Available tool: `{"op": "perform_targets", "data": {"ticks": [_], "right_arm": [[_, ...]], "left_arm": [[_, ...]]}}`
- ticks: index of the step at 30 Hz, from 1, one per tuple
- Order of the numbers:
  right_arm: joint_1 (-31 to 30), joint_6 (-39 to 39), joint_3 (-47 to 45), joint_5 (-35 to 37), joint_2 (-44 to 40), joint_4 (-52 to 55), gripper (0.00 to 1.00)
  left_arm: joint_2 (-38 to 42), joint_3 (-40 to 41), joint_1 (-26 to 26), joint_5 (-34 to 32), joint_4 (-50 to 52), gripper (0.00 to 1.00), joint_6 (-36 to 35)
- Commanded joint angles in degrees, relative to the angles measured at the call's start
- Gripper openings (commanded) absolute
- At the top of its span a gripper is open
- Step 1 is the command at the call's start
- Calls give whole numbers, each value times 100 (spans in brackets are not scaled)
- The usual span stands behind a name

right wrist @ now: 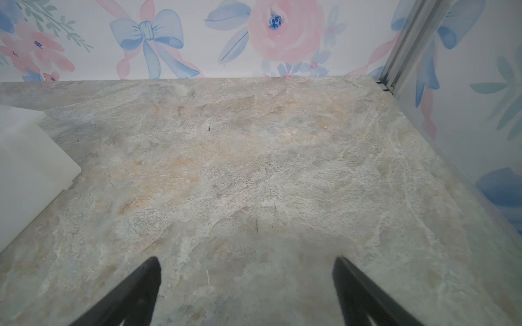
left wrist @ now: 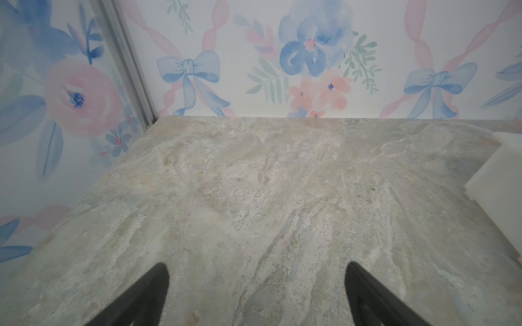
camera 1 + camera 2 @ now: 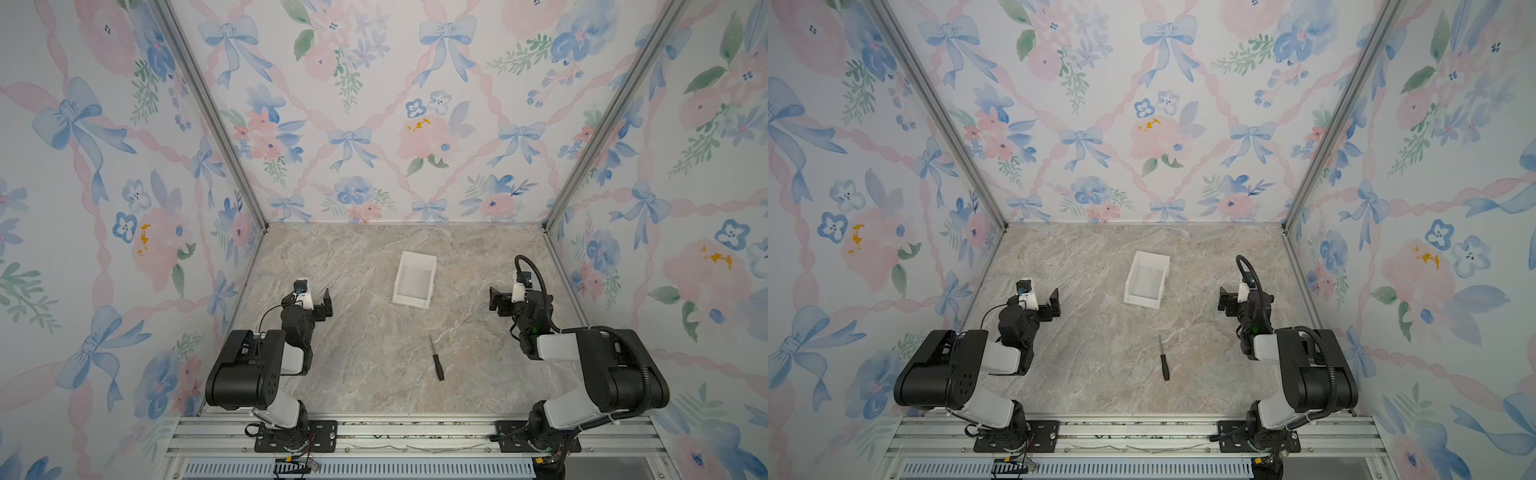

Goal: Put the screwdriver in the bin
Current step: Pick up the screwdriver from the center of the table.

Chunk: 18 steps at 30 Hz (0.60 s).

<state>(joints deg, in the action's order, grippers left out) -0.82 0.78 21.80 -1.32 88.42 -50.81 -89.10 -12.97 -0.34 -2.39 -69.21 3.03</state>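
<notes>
The screwdriver [image 3: 437, 360] [image 3: 1164, 360], slim with a black handle and a thin dark shaft, lies flat on the marble table in both top views. Its shaft points toward the back. The white open-top bin [image 3: 409, 300] [image 3: 1141, 301] stands behind it, mid-table, and nothing shows inside. My left gripper [image 3: 324, 305] [image 3: 1054, 304] [image 2: 255, 268] hovers open to the left of the bin. My right gripper [image 3: 497, 300] [image 3: 1225, 301] [image 1: 245, 261] hovers open to the bin's right. Neither holds anything. Each wrist view shows only an edge of the bin [image 2: 502, 180] [image 1: 25, 169]; the screwdriver is out of those views.
Floral wallpapered walls with aluminium corner posts [image 3: 208, 112] [image 3: 606, 112] close the table in on three sides. A metal rail [image 3: 415, 432] carrying both arm bases runs along the front edge.
</notes>
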Motion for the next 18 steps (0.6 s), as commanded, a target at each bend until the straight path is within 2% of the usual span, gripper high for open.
{"op": "perform_targets", "data": {"ticks": [1,18], "right_arm": [[12,-69,74,-46,34,-114,97],[29,-57,92,-52,37,-97,97]], "left_arm": [[-71,-39,-19,-26,-108,98,-100],[-68,-65,-26,91,-56,98,-151]]}}
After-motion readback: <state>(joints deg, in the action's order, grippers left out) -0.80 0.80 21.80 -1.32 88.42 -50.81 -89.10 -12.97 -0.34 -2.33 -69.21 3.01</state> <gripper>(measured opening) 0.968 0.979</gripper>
